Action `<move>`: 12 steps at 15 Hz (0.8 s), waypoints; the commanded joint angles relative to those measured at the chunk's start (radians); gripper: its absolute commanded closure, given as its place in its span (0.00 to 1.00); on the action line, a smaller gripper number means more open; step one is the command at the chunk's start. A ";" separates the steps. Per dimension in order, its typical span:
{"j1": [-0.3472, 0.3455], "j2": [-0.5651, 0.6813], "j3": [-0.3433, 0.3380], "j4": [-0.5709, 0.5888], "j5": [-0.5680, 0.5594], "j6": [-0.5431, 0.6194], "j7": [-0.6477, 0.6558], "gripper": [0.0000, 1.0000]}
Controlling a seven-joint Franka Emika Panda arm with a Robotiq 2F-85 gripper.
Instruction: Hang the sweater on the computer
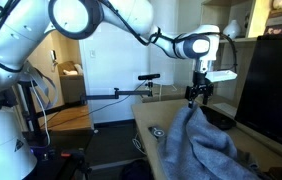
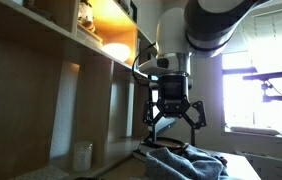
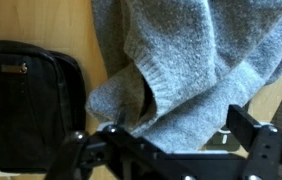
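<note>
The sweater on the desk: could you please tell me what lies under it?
Around the sweater the wooden desk shows, with a black case beside it. Anything beneath the heap itself is covered by the knit.

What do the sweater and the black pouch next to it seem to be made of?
Sweater: soft grey-blue knit, likely wool or a blend, matte; fuzzy flecked surface, limp folds. Black pouch: probably synthetic fabric or leatherette, slight sheen, rounded seamed edges, small label; cannot tell which.

- Sweater (image 3: 196,50): grey-blue, flecked knit (mottled throughout).
- Computer (image 1: 276,85): black frame, dark screen.
- Bag (image 3: 26,100): plain black.
- Desk (image 3: 66,25): light wood tone.
- Shelving (image 2: 41,60): warm brown.
- Gripper (image 2: 171,128): black.
- Arm (image 1: 81,15): white.
</note>
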 commanded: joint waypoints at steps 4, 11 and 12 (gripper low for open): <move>0.000 0.003 0.001 0.006 -0.002 -0.004 0.001 0.00; -0.002 0.127 0.003 0.141 0.010 -0.135 -0.017 0.00; -0.002 0.146 0.003 0.161 0.011 -0.153 -0.022 0.00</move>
